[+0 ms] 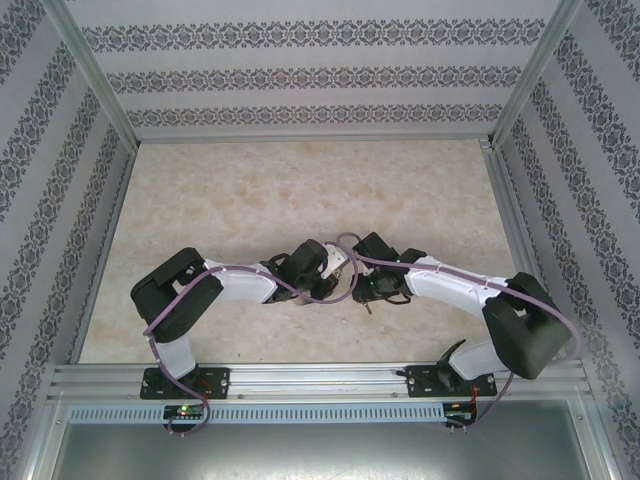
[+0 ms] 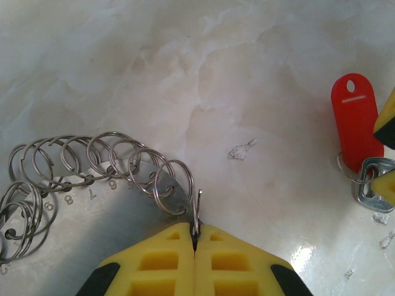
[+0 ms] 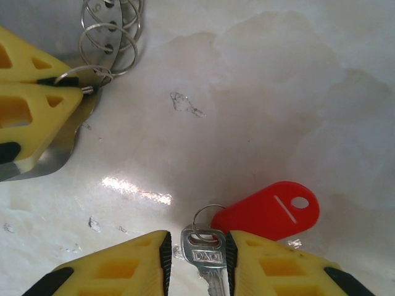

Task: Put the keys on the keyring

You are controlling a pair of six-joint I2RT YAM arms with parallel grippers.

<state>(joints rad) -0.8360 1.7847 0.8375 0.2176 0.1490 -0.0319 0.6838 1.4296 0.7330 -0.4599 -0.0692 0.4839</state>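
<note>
Left gripper is sitting pressed together, its yellow fingertips pinching a thin wire piece at the edge of the large grey metal keyring. The keyring is lying flat on the beige marble-pattern tabletop. It is fringed with small silvery split rings, and stamped numbers are showing along its band. In the left wrist view the fringe is arcing away from the pinch point.

Small silver metal key with a bright red oval plastic tag is lying on the tabletop near the keyring, clear of it, with bare marble between them. A small wire loop is joining the key head to the tag. The tag is lying flat beside the key head.

Right gripper is straddling the key head, still part open. Its yellow fingers are flanking the head on both sides and the pads are not closed yet, so it is not yet a pinch on the key. The blade is running back between the fingers, mostly hidden.

In the top view the left arm and right arm are folding inward, wrists sitting low and close together over the keyring area
</note>
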